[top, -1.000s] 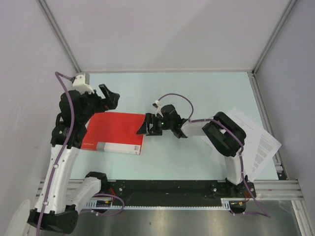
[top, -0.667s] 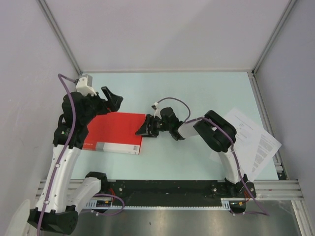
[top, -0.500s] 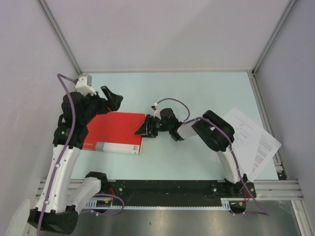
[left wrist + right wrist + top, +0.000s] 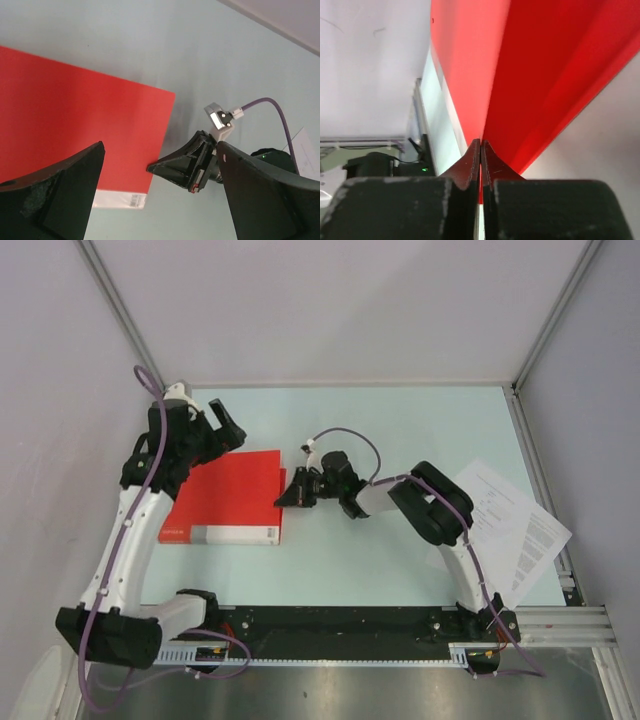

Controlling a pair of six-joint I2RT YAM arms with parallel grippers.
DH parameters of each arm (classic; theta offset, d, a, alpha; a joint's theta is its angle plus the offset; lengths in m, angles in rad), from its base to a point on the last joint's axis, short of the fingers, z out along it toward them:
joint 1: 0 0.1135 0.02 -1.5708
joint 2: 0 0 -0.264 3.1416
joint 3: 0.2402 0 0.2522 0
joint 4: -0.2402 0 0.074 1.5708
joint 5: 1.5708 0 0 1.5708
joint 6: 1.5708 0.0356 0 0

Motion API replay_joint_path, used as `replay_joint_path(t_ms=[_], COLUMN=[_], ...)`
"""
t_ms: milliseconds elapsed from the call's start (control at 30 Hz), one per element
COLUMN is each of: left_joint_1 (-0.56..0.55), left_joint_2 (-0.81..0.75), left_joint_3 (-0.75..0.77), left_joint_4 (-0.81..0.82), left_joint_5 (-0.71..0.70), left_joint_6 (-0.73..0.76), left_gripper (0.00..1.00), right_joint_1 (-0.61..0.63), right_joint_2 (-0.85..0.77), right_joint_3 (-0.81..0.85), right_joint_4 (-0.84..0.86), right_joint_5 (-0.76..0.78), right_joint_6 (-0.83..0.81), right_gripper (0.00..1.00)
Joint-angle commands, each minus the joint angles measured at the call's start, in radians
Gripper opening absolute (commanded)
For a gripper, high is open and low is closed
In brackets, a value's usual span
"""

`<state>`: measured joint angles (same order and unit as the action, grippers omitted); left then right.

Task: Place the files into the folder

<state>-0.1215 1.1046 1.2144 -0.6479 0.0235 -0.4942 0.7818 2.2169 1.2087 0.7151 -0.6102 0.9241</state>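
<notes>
The red folder (image 4: 228,498) lies flat on the pale table at the left, its white label strip along the near edge. My right gripper (image 4: 284,498) reaches in from the right and is shut on the folder's right edge. In the right wrist view the jaws (image 4: 480,143) pinch the red folder (image 4: 540,75) edge-on. My left gripper (image 4: 229,430) hovers open above the folder's far left corner, holding nothing. Its view shows the folder (image 4: 75,125) and the right gripper (image 4: 155,168) between its wide fingers (image 4: 75,170). The files (image 4: 510,525) lie as white printed sheets at the right.
Grey walls and aluminium frame posts (image 4: 130,330) close in the table on three sides. A black base rail (image 4: 340,625) runs along the near edge. A purple cable (image 4: 345,435) loops over the right wrist. The files overlap the right rail (image 4: 555,530).
The right gripper has closed on the folder's right edge. The left arm has lowered its gripper a little. The folder has shifted slightly to the left.
</notes>
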Motion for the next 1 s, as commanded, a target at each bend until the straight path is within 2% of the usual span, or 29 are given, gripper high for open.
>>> replay_joint_path(t_ms=[0,33,100,200,300,433,600,733,767,800,967], left_joint_1=[0.002,0.002,0.003,0.002,0.002,0.002,-0.040,-0.067,-0.079,-0.086,-0.142], left_joint_2=[0.053,0.070,0.128,0.221,0.288,0.325,0.316,0.354,0.365,0.377,0.455], left_joint_3=[0.154,0.187,0.224,0.327,0.384,0.384,0.352,0.316,0.316,0.324,0.390], left_joint_4=[-0.125,-0.136,-0.162,-0.272,-0.352,-0.414,-0.404,-0.386,-0.377,-0.374,-0.415], left_joint_5=[-0.083,-0.088,-0.080,-0.088,-0.074,-0.007,-0.020,0.013,0.018,0.016,-0.020], left_joint_6=[-0.182,-0.283,-0.355,-0.477,-0.595,-0.757,-0.859,-0.893,-0.889,-0.888,-0.891], left_gripper=[1.00,1.00,1.00,0.99,1.00,1.00,1.00,0.94,0.88,0.88,0.92], right_joint_1=[-0.035,-0.030,-0.003,0.031,0.063,0.083,0.103,0.154,0.161,0.169,0.177], right_joint_2=[-0.170,-0.193,-0.256,-0.305,-0.373,-0.445,-0.505,-0.542,-0.557,-0.565,-0.612], right_joint_3=[0.034,0.034,0.034,0.026,-0.021,-0.092,-0.155,-0.204,-0.210,-0.218,-0.277], right_joint_4=[-0.164,-0.207,-0.310,-0.397,-0.399,-0.352,-0.296,-0.266,-0.260,-0.255,-0.215], right_joint_5=[0.035,0.079,0.125,0.246,0.398,0.477,0.521,0.609,0.622,0.671,0.717], right_joint_6=[-0.365,-0.433,-0.628,-0.773,-0.829,-0.886,-0.921,-0.988,-1.013,-1.022,-1.050], right_gripper=[0.00,0.00,0.00,0.00,0.00,0.00,0.00,0.00,0.00,0.00,0.00])
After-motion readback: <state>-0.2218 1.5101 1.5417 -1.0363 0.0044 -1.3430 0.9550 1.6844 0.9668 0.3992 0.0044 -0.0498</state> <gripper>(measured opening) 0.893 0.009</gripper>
